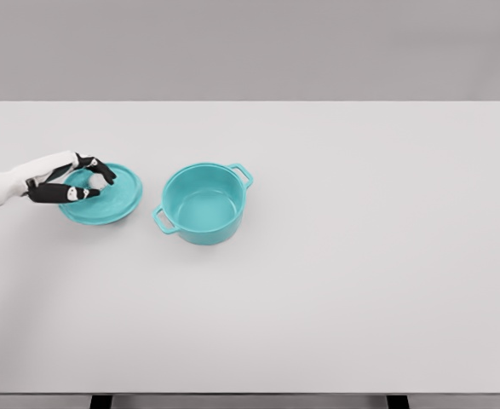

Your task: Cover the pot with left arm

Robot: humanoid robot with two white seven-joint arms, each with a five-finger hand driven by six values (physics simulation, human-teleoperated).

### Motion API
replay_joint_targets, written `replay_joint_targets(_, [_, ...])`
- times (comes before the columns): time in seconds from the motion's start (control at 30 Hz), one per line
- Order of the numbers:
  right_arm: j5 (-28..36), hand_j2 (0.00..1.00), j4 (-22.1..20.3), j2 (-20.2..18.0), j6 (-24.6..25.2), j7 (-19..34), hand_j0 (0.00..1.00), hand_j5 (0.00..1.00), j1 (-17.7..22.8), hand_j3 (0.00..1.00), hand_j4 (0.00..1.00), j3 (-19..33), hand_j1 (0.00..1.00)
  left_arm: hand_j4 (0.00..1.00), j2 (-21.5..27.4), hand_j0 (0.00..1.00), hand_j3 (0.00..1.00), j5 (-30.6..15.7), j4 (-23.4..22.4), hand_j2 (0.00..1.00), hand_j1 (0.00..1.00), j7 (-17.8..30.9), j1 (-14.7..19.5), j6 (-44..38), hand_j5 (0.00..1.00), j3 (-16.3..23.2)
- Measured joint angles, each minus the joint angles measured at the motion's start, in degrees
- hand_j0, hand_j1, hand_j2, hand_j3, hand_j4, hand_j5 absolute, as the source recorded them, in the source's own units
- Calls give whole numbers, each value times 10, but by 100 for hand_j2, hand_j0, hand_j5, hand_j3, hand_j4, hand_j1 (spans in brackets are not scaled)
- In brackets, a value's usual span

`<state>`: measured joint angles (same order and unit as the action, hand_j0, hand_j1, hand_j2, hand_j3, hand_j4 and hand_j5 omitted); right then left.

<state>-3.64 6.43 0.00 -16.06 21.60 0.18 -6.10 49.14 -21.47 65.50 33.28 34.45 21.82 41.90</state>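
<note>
Single head view, looking down and forward across the white table (335, 281), moderately distant, far edge visible

The white left arm reaches in from the picture's left edge, forearm level and pointing right. Its black-fingered left hand (77, 181) is curled, thumb and fingers pinched together. No right arm shows.

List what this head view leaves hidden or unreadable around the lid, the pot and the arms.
- Lid knob: partly covered by the left hand, so whether the fingers have actually closed on it cannot be told.
- Left arm: cut off by the picture's left edge behind the wrist.
- Right arm: not in the picture at all.
- Pot: its near inner wall is hidden by its own rim.
- Table legs: only the tops show, cut by the bottom edge.
</note>
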Motion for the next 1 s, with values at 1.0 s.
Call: replay_joint_targets(1.0, [0, 100, 0, 0, 0, 0, 100, 100, 0, 100, 100, 0, 100, 49, 15, 49, 49, 0, 128, 49, 49, -1, -2, 1, 49, -41])
